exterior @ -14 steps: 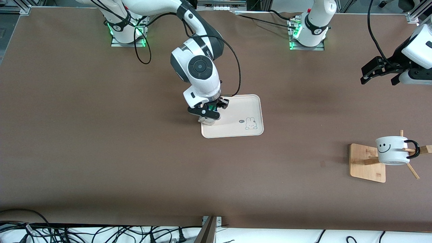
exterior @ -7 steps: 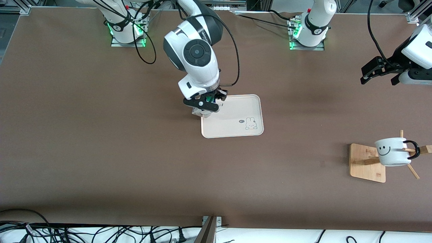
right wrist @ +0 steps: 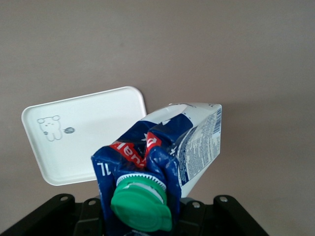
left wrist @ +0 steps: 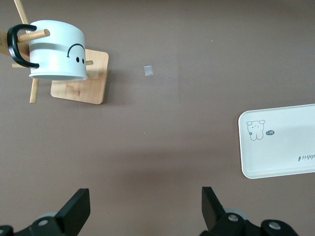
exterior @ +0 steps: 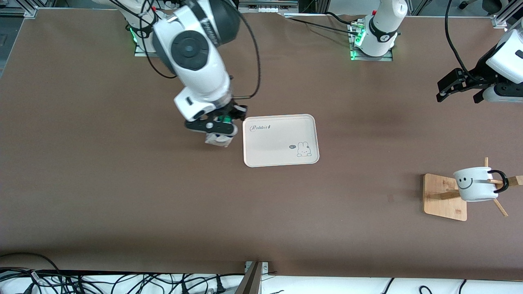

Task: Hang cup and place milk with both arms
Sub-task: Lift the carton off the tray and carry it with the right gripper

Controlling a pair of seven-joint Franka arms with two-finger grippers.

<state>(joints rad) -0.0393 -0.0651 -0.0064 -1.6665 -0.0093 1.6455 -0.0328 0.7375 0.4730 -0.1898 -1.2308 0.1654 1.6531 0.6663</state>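
The milk carton (right wrist: pixel 162 157) is being pinched at its top by the right gripper (exterior: pixel 212 127) over bare table just beside the tray (exterior: pixel 282 159), tilted. The cup (exterior: pixel 474 184) is hanging on the wooden rack (exterior: pixel 443 198). The left gripper (exterior: pixel 459 85) is being held spread, waiting. If released here, the carton is likely being dropped off-tray and toppled.

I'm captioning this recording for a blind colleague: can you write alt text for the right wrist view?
The right hand is shut on a blue-and-white milk carton with a green cap, held in the air above the brown table. A white tray printed with a small rabbit drawing lies empty on the table beside the carton.
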